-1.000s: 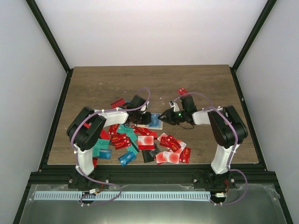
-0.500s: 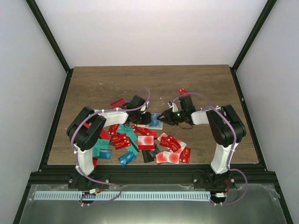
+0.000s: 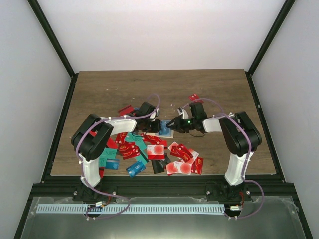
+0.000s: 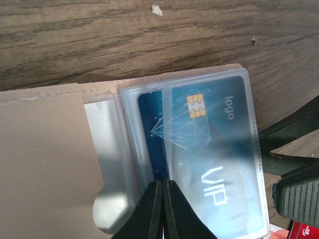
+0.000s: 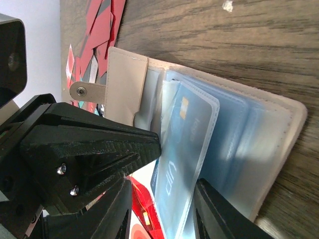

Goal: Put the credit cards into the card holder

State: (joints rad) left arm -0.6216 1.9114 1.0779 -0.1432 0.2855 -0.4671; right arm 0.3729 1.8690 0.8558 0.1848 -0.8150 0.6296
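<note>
Wooden counter (image 3: pixel 209 89) fills the middle of the top view, dark frame around it. Both arms reach in from the bottom edge and bend toward frame centre.

Credit cards (image 3: pixel 149 149) lie in a loose overlapping heap, lower centre of the counter. Mostly red, some teal, two blue ones, a black one, a few white with red marks. One red card (image 3: pixel 194 97) sits apart, up and right of the heap. Another red card (image 3: pixel 125 109) is on the upper left, by the left arm.

Card holder (image 3: pixel 166 131) is at frame centre, at the top edge of the heap, between the two hands. It lies open on the wood: beige flap (image 4: pixel 45 164), snap tab (image 5: pixel 127 84), clear light-blue sleeves fanned out.

Left hand (image 4: pixel 162 186): jaws fully together, tips on the clear sleeves at the holder's fold. Cannot tell if a sleeve leaf is pinched.

Right hand (image 5: pixel 162 186): narrow gap, partly apart, fingers either side of the raised sleeve's end. No firm clamp visible.

Blue card (image 4: pixel 209 149) with gold chip, "VIP" and "logo" print, is inside that top sleeve. The card's darker blue edge shows, not covered by the sleeve's clear front.
</note>
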